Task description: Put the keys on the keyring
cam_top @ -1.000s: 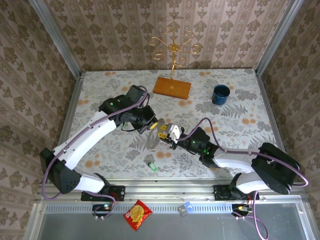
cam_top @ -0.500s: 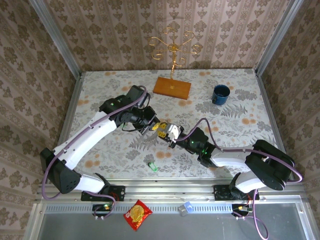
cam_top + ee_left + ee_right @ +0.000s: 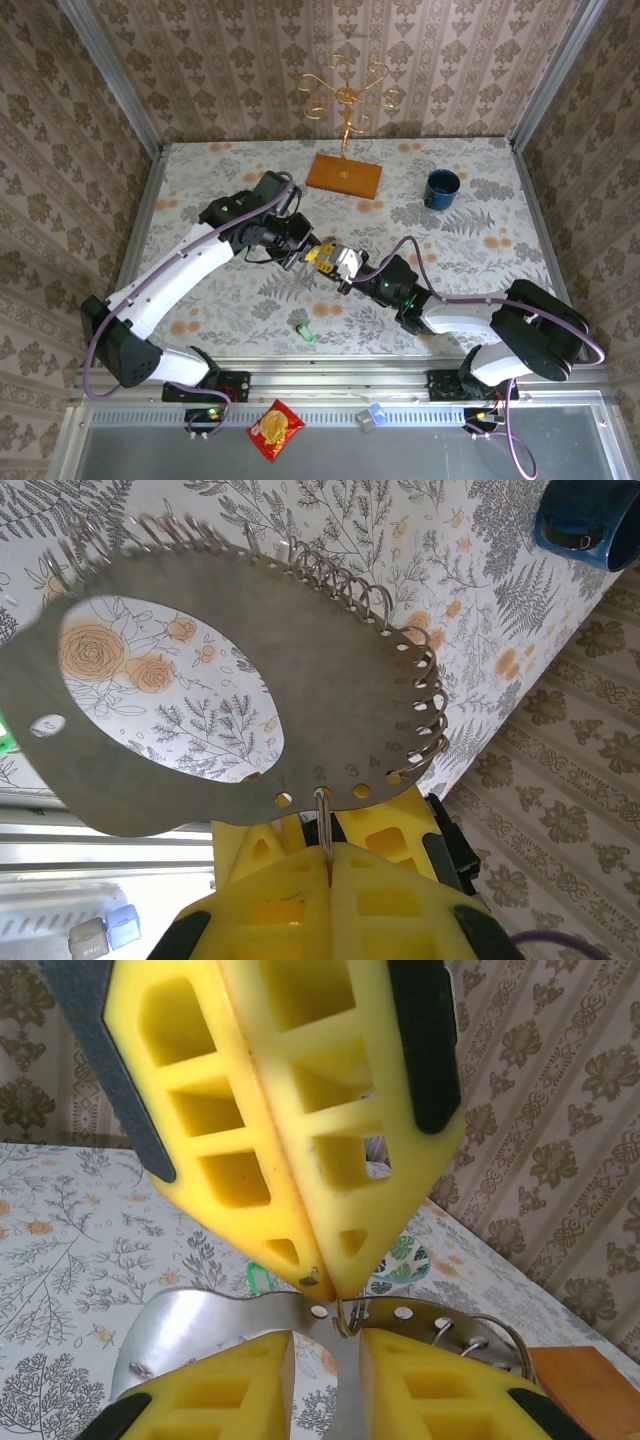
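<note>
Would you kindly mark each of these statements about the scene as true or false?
1. The left claw is shut on the keyring. True.
2. The blue mug touches the keyring. False: the mug stands well apart from it, toward the far right of the table.
3. A green-headed key lies on the table near its front edge. True.
4. The red snack packet lies on the table beside the mug. False: it lies off the table, on the grey surface in front of the arms' bases.
5. The keyring lies flat on the table. False: it is held up above the table.
</note>
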### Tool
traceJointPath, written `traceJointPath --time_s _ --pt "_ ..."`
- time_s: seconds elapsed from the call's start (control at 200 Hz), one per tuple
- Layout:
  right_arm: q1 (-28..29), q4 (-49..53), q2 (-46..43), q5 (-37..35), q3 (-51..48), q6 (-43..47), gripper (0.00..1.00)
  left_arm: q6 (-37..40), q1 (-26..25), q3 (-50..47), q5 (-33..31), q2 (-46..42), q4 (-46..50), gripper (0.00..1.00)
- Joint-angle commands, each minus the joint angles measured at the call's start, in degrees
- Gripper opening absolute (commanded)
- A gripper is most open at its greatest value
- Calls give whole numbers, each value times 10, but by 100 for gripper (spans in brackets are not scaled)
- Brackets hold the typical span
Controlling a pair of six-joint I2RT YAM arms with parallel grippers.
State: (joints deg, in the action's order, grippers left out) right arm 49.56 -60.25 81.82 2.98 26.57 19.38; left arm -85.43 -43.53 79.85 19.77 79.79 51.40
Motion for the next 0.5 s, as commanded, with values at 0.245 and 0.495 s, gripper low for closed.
traceJointPath --time_s 0.245,0.495 --pt "4 -44 -11 -18 -5 3 25 -31 -6 -4 11 -1 13 0" --pt "4 -35 -7 -37 -3 3 26 -34 -7 -9 10 -2 15 0"
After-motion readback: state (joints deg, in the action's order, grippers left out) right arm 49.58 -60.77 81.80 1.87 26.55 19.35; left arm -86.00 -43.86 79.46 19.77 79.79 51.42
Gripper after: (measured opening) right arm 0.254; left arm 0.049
